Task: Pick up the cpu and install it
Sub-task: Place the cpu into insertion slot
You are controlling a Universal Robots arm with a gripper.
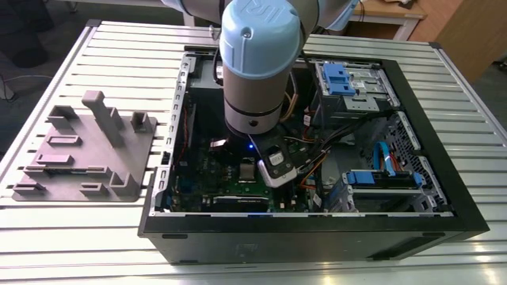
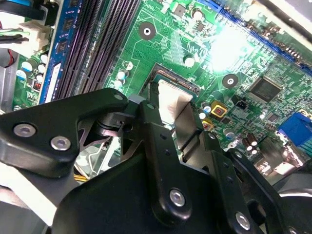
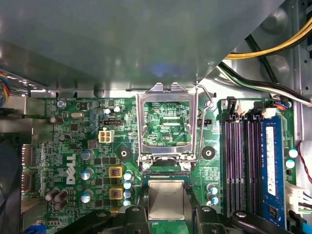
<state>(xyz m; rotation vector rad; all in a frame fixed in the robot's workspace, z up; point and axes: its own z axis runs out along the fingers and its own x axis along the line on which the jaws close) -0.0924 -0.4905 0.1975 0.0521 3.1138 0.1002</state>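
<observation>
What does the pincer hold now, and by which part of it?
The pincer holds the cpu, its fingers pressing on two opposite side edges.

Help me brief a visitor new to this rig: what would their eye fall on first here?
Probably the arm's big pale-blue joint, looming over the open computer case in the exterior view. In the first wrist view, the small silvery cpu is held in the black gripper, right beside the socket frame, which stands flipped open on the green board.
</observation>
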